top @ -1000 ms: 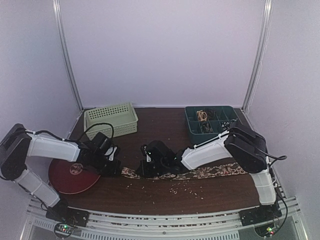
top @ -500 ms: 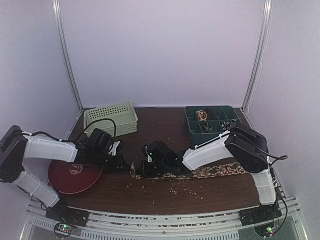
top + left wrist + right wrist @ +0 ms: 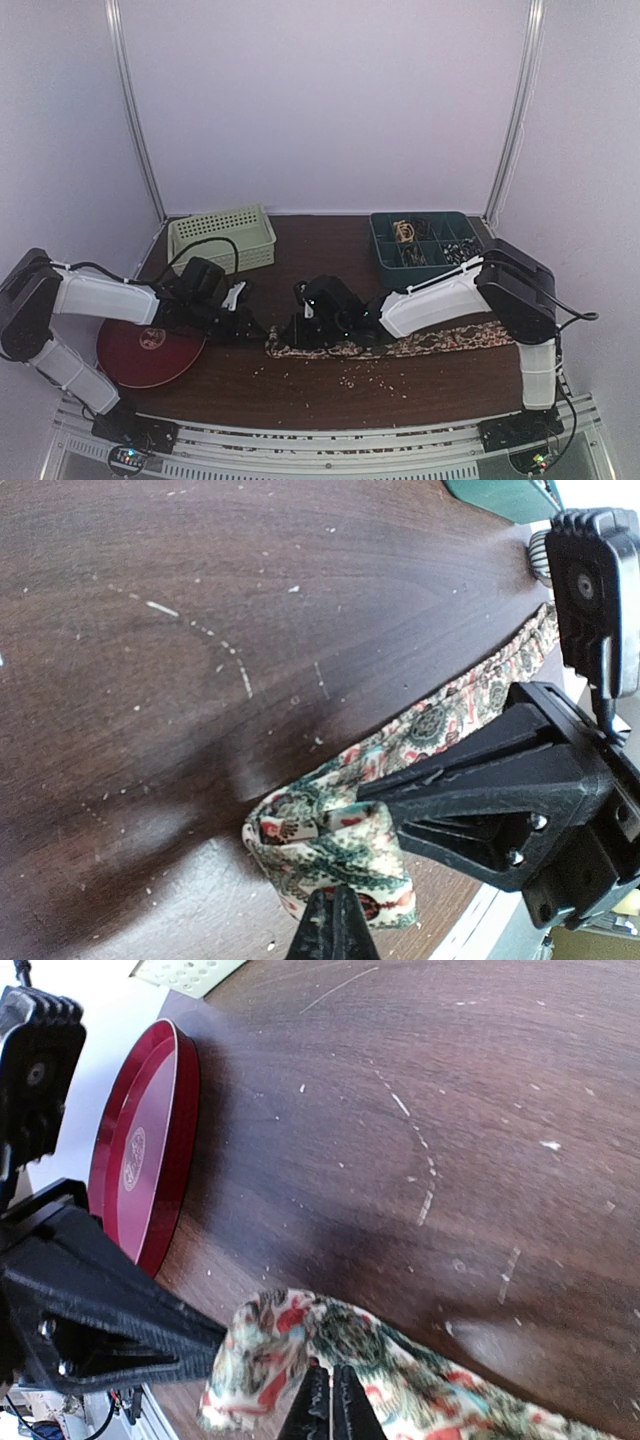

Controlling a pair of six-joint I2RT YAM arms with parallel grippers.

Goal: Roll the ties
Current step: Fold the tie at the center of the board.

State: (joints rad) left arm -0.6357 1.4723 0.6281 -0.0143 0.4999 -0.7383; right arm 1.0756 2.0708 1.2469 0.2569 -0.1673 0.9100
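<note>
One tie (image 3: 440, 343) lies stretched along the near table (image 3: 330, 255), its left end folded into a small loop. We see the left end effector (image 3: 335, 920) and the right end effector (image 3: 328, 1395) each pinched narrow on that fold, their black bodies crowding together. Pale crumbs (image 3: 365, 374) dot the wood. A red dish (image 3: 140, 355) sits just left, with a green basket (image 3: 222, 240) and a compartment tray (image 3: 420, 240) behind.

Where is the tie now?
Top view: the tie lies across the table, centre to right, folded left end pinched by left gripper and right gripper.
</note>
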